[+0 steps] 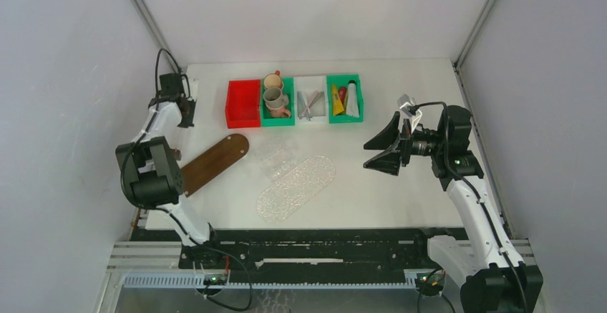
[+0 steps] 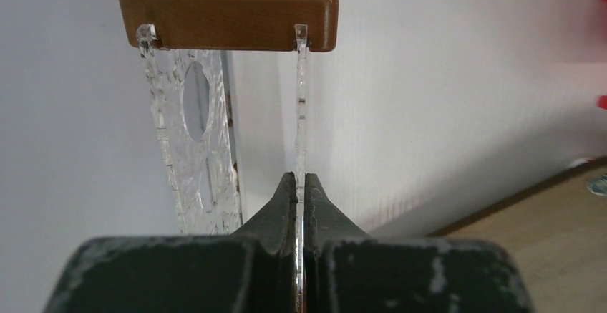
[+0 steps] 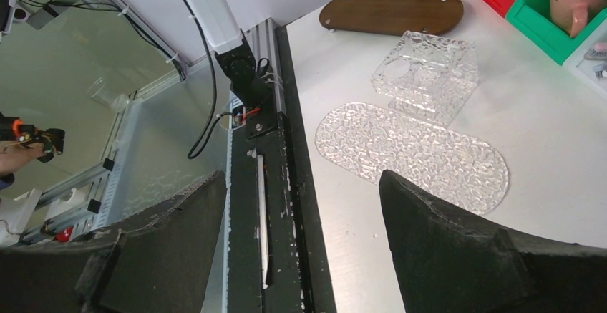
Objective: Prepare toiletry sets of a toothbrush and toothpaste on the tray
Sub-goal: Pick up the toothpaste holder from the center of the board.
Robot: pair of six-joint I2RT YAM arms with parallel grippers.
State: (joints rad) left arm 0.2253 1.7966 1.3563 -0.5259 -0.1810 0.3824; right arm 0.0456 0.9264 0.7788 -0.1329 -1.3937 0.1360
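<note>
Slim pale toothbrushes [image 1: 309, 104] lie in a white bin at the back. Yellow, red and white tubes [image 1: 343, 100] stand in the green bin to its right. My left gripper [image 1: 187, 109] is at the far left, away from them. In the left wrist view it [image 2: 300, 178] is shut on the edge of a clear acrylic panel [image 2: 301, 105] slotted into a brown wooden bar [image 2: 229, 19]. My right gripper [image 1: 379, 154] is open and empty, right of the clear oval plate [image 1: 296, 187]. In the right wrist view it [image 3: 302, 184] hangs over the table.
A wooden oval board [image 1: 215, 161] lies at the left and a clear acrylic holder [image 1: 278, 160] beside the oval plate. A red bin [image 1: 243, 103] and a green bin with three mugs [image 1: 275, 98] stand at the back. The black rail [image 3: 261, 205] runs along the near edge.
</note>
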